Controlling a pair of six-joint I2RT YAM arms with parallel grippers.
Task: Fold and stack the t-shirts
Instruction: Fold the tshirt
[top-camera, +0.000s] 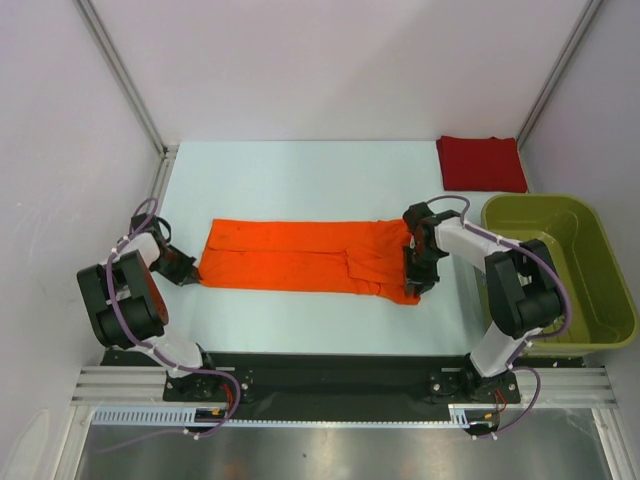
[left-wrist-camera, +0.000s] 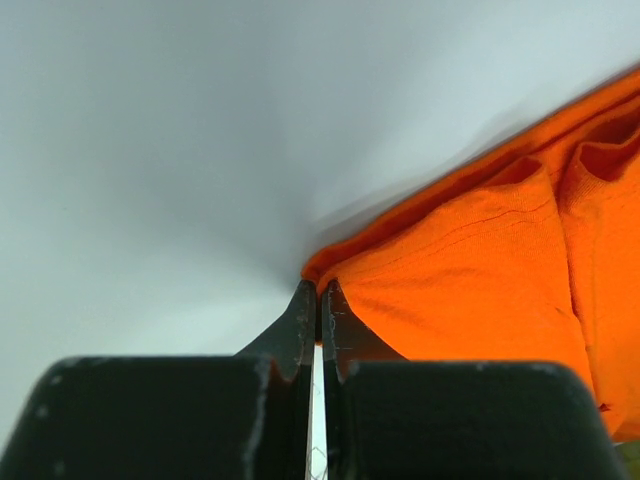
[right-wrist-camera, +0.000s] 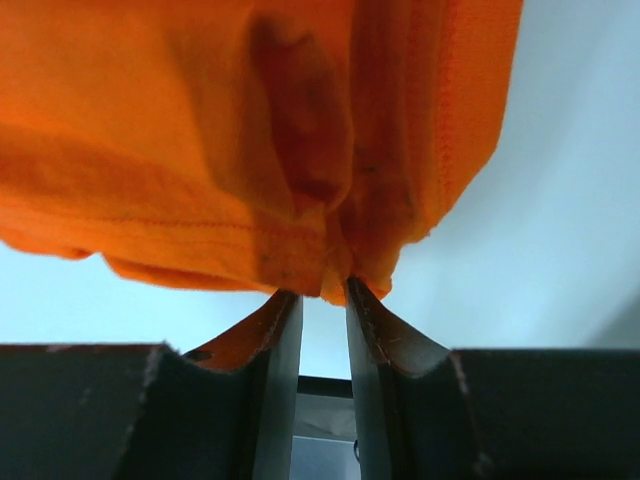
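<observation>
The left gripper (left-wrist-camera: 318, 292) is closed tight, its tips at the left end of the orange shirt (top-camera: 300, 255) — I cannot tell whether cloth is caught between them. The shirt lies on the table (top-camera: 300, 180) as a long flat strip between the two grippers. The right gripper (right-wrist-camera: 324, 290) stands narrow, with a slim gap showing and the shirt's right hem at its tips. Farther right, the red shirt (top-camera: 481, 163) lies folded at the far corner, just behind the basket (top-camera: 590, 290).

Open tabletop (top-camera: 300, 180) lies behind the orange t-shirt (top-camera: 300, 256) (green basket (top-camera: 575, 270) walls off the right)
</observation>
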